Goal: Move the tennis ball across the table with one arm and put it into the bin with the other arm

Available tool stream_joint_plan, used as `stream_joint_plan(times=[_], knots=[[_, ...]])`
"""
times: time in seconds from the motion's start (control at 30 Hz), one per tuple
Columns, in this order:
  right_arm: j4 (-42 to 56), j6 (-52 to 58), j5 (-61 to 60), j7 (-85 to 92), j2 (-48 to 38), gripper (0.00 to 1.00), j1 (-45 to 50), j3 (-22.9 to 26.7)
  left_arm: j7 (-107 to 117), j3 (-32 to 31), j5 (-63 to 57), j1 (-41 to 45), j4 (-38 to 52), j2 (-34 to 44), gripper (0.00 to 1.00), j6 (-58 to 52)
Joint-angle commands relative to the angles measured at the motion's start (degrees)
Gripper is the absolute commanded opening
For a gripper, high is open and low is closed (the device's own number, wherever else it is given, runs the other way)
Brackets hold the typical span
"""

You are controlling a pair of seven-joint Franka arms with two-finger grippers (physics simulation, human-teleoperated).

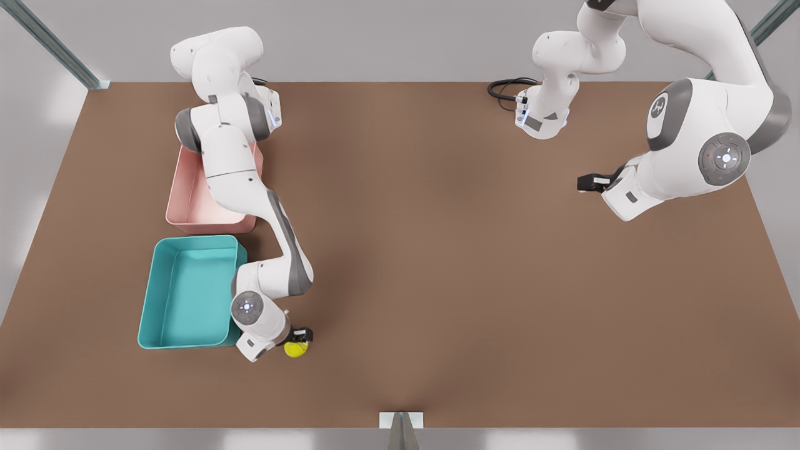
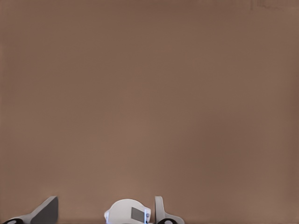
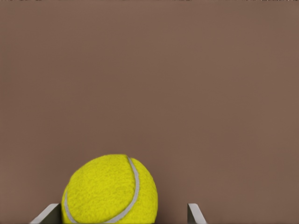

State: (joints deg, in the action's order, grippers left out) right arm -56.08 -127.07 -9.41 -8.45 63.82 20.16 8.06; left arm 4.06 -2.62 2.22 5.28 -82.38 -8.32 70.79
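Resting on the desk (image 1: 475,262) in the lower left of the front view, the tennis ball (image 1: 295,349) lies just beside the near right corner of the bin (image 1: 187,294), outside its wall. The right end effector (image 1: 300,339) is down over the ball. In the right wrist view its fingers (image 3: 194,213) stand apart with the ball (image 3: 110,190) between them, sitting closer to one finger and leaving a clear gap to the other, so nothing is clamped. That off-centre seating looks like the main risk: if the fingers come together unevenly, the first one to touch could nudge the round ball and send it rolling out from between them. Because the ball is already so close to the bin, a lift from here may also catch the teal rim, or swing toward the pink tub (image 1: 209,194) just behind it in the frame. The left end effector (image 1: 590,182) waits at the right of the front view, well apart from everything, with its fingers (image 2: 46,209) spread and nothing between them. By count there is one tennis ball, one teal bin, one pink tub, two arms and one desk.
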Motion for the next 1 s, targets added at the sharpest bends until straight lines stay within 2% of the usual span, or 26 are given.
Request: stream_joint_plan(times=[0.0,0.83,0.87,0.9,0.93,0.97], knots=[[0.4,-1.9,-0.1,-3.0,0.3,1.0,0.1,0.0,4.2,0.0,0.0,0.0,0.0,0.1,1.0,0.0],[-0.7,-6.3,-0.3,-1.3,2.3,1.0,0.3,-0.9,4.2,0.0,0.0,0.0,0.0,-0.3,1.0,0.0],[-0.8,-6.3,-0.3,-1.3,2.3,0.97,0.3,-0.9,4.2,0.0,0.0,0.0,0.0,-0.3,1.0,0.0],[-0.8,-6.3,-0.3,-1.2,2.3,0.88,0.2,-0.9,4.2,0.0,0.0,0.0,0.0,-0.5,1.0,0.0],[-0.9,-6.3,-0.3,-1.1,2.3,0.72,0.2,-0.9,4.2,0.0,0.0,0.0,0.0,-0.5,1.0,0.0],[-0.9,-6.3,-0.3,-1.1,2.3,0.63,0.2,-0.9,4.2,0.0,0.0,0.0,0.0,-0.5,1.0,0.0]])
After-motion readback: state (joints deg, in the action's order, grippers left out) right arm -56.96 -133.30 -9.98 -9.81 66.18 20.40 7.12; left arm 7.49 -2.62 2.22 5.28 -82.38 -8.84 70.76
